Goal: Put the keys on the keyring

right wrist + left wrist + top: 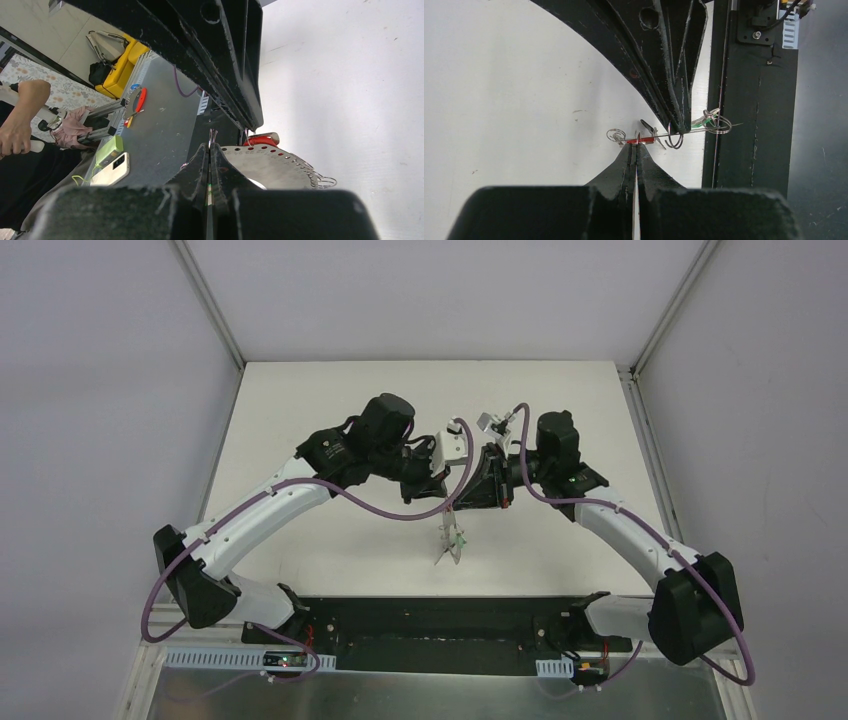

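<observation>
Both grippers meet over the middle of the white table [330, 540]. The keyring [280, 167] is a flat grey metal hoop with numbered holes and small wire loops [320, 180] on its rim. It hangs between the arms [452, 542] and shows edge-on as a thin line [691, 129] in the left wrist view. My right gripper [209, 146] is shut on its rim. My left gripper [636, 146] is shut on the red key [640, 141], whose red head [260, 139] sits against the hoop. A green key [709, 120] hangs at the hoop's far end. A black key [648, 127] lies along the hoop.
The black base plate [430, 625] runs along the near edge, in front of a grey metal shelf [160, 135]. On the shelf lie a white phone [111, 170] and a green box [110, 150]. A person's arm [22, 115] shows beyond the shelf.
</observation>
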You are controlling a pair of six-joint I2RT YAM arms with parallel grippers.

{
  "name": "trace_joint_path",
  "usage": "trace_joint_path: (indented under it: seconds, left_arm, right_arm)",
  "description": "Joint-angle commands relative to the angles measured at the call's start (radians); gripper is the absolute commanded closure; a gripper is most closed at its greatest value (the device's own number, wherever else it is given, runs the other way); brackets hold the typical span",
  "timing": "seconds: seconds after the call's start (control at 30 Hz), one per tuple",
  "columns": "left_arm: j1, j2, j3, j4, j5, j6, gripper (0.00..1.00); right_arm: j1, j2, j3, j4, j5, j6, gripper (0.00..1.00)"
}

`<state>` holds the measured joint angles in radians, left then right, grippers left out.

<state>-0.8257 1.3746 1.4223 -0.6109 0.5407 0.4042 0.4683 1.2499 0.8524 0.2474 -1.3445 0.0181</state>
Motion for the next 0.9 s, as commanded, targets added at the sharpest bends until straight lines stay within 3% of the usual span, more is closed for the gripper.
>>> trace_joint_path:
  seconds: [0.0,0.87]
  left_arm:
    - [-0.014,-0.007,0.046,-0.012,0.031,0.036,1.0]
    - [-0.016,-0.05,0.03,-0.047,0.084,0.078,1.0]
  right_arm:
    - [-0.002,0.0,-0.003,0.064,-0.035,0.013,1.0]
    - [-0.004,0.037,0.01,0.046,-0.004,0.015,1.0]
